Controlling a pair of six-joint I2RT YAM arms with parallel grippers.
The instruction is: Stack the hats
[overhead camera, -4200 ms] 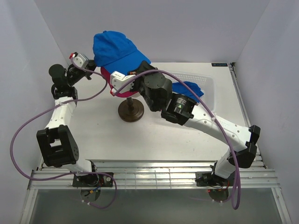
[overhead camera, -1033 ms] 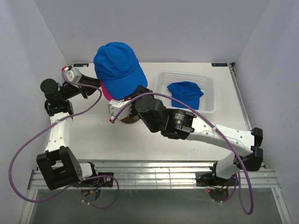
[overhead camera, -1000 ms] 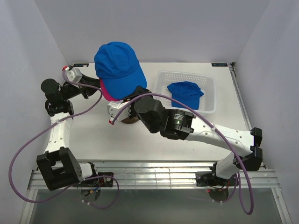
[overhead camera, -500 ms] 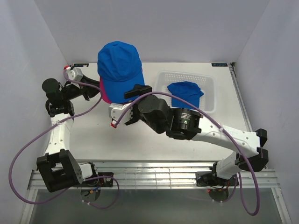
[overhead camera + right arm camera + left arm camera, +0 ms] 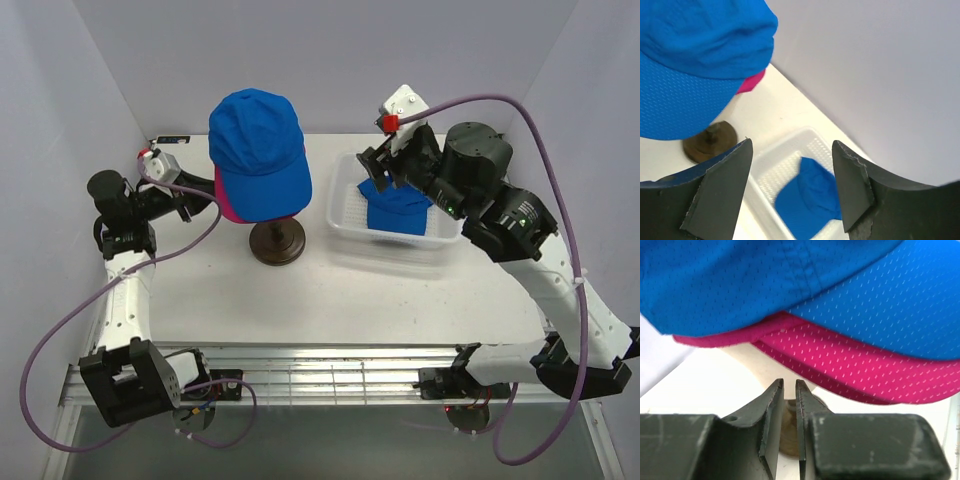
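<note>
My right claw (image 5: 378, 165) hangs with its fingers spread wide and nothing between them, above the far rim of the basket (image 5: 345, 226), which sits toward the far right corner of the worktop. The loose blue hat (image 5: 400, 205) lies crumpled inside that basket, directly below the claw and a little toward the near edge. In the wrist view it shows low between my fingers (image 5: 810, 195). I cannot make out which way its brim points, so I judge that a straight drop onto the bunched crown is the safest approach.

This arm is plainly the nearer one. My left claw (image 5: 193, 203) is well apart, over by the far left corner. Its fingers are pinched almost together on nothing, level with the mannequin head (image 5: 765, 371) and just under the pink hat (image 5: 850, 365).

The stack stands left of the basket on its stand (image 5: 278, 243), near the middle of the far edge, with the top blue hat (image 5: 255, 135) over the pink one. The lifted hat would then have to travel leftward.
</note>
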